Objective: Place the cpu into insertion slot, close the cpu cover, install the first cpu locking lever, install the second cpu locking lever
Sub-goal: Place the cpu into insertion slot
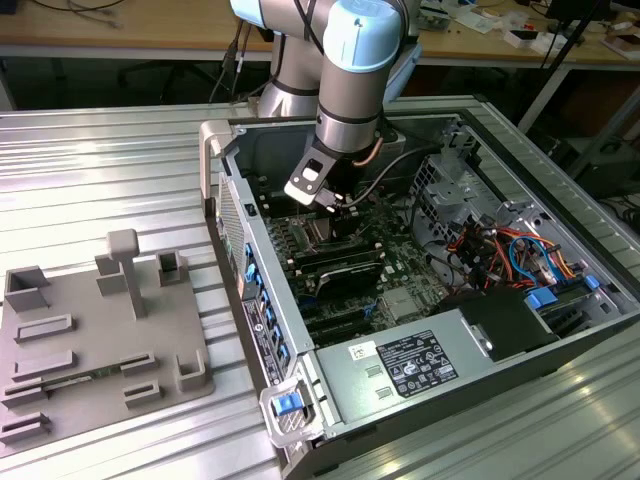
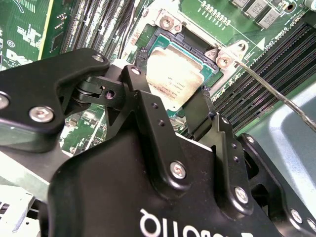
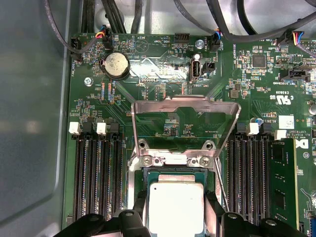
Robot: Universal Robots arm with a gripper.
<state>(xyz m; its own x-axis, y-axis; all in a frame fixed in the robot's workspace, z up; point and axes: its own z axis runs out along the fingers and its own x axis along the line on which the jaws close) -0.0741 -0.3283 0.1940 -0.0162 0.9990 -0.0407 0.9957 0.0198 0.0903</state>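
Cpu [image 3: 176, 195] lies flat in insertion slot [image 3: 168, 172] on the green board, cpu cover [image 3: 185, 104] tilted up from its hinge at one slot edge, end effector [image 3: 177, 215] low right over the chip, grip state cannot tell.

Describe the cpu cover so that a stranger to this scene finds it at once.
In the open computer case, find the green circuit board. Between the black memory slots, the cpu cover is the silver frame raised open beside the cpu; only it has a large square window.
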